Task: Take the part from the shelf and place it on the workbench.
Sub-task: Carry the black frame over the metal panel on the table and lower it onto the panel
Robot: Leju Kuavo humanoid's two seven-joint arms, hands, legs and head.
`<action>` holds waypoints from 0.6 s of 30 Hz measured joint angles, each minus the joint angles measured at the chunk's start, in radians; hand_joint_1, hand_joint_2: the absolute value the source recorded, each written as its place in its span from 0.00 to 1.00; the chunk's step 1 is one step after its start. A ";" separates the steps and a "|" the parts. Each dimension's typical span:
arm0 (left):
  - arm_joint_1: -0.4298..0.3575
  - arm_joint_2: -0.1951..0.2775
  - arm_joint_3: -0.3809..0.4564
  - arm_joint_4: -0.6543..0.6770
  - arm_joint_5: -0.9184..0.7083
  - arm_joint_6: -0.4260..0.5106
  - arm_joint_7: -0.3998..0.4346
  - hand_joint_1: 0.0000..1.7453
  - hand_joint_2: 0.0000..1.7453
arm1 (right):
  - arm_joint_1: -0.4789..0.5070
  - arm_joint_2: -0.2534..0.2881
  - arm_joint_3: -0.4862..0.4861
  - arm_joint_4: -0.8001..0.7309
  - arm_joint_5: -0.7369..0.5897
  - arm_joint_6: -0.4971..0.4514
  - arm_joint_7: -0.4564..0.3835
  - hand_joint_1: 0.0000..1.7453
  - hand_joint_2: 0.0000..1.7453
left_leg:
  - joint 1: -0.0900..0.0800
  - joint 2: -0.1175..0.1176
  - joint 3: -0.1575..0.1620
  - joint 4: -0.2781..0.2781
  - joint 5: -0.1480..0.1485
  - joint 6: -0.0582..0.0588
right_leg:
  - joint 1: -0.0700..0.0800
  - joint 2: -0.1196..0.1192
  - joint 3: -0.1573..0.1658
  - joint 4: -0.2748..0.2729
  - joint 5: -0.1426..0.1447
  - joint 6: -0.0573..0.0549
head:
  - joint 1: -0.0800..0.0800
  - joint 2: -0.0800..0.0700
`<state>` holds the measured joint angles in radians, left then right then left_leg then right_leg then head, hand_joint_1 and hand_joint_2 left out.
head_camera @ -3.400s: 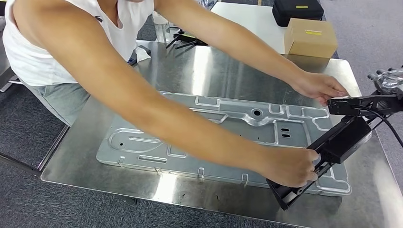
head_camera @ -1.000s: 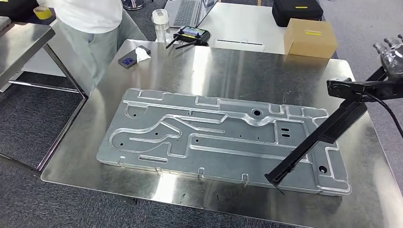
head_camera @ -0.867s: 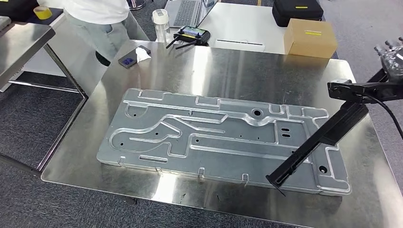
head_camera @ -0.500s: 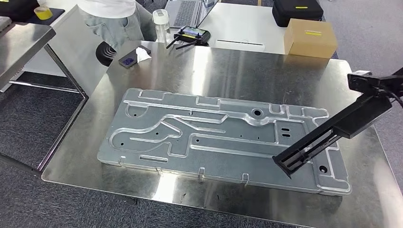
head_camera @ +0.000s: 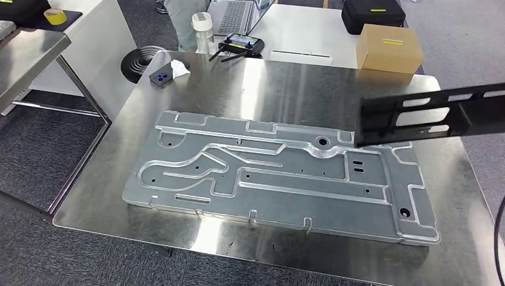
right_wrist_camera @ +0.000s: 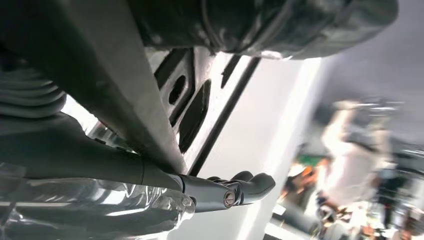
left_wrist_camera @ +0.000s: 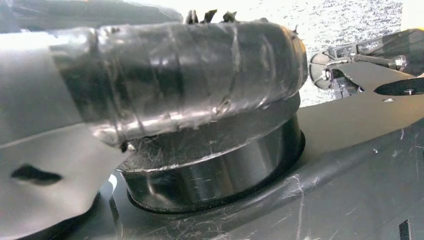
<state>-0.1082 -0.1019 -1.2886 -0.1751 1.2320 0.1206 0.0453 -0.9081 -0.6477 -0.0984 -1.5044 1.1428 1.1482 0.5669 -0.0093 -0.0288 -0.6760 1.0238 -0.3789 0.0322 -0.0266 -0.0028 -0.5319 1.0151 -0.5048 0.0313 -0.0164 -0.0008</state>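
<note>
The black part (head_camera: pixel 429 116) hangs level above the worktop's (head_camera: pixel 286 83) right side, over the panel (head_camera: pixel 280 173); the right hand (right_wrist_camera: pixel 150 175) grips it; left hand state cannot be told; lower flat, release only once seated.

right hand (right_wrist_camera: pixel 150 195): grey ribbed cover, thick grey thumb, dark finger with a small round screw near its tip, clear crinkled plastic wrap beneath | left hand (left_wrist_camera: pixel 175 85): rounded grey form wound in glossy tape, above a scratched black ring | thin black cable (head_camera: pixel 499 238)
</note>
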 joint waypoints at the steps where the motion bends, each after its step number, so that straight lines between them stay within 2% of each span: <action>1: 0.000 0.000 0.000 0.000 0.006 0.000 -0.001 0.00 0.00 | 0.003 0.018 -0.040 0.002 -0.038 -0.054 0.000 0.00 0.00 | 0.000 0.000 0.000 0.000 0.000 0.000 | 0.000 0.000 0.000 0.000 0.000 0.000 | 0.000 0.000; 8: 0.001 0.000 0.000 0.000 0.025 0.004 -0.005 0.00 0.00 | 0.030 0.070 -0.154 0.039 -0.421 -0.545 0.000 0.00 0.00 | 0.000 0.001 0.000 0.000 0.000 0.000 | 0.000 0.001 0.000 0.000 0.000 0.000 | 0.000 0.000; 14: 0.001 0.000 0.000 0.000 0.028 0.008 -0.008 0.00 0.00 | 0.087 0.080 -0.187 0.099 -0.990 -1.104 0.000 0.00 0.00 | 0.000 0.001 0.000 0.000 0.000 0.000 | 0.000 0.000 0.000 -0.001 0.000 0.000 | 0.000 0.000; 16: 0.001 0.000 0.000 0.000 0.027 0.010 -0.008 0.00 0.00 | 0.128 0.049 -0.154 0.103 -1.242 -1.345 0.000 0.00 0.00 | 0.000 0.000 0.000 0.000 -0.001 0.000 | 0.000 0.000 0.000 -0.001 0.000 0.000 | 0.000 0.000; 18: 0.002 0.000 0.000 0.000 0.026 0.011 -0.008 0.00 0.00 | 0.159 0.003 -0.096 0.104 -1.458 -1.536 -0.001 0.00 0.00 | 0.000 0.001 0.000 0.000 -0.001 0.000 | 0.000 0.000 0.001 -0.002 0.000 0.000 | 0.000 0.000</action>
<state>-0.1064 -0.1019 -1.2882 -0.1751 1.2584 0.1312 0.0371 -0.7488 -0.6445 -0.1944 -1.4006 -0.3153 -0.3880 0.5662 -0.0094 -0.0282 -0.6760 1.0242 -0.3798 0.0327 -0.0269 -0.0026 -0.5309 1.0135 -0.5049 0.0317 -0.0161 -0.0008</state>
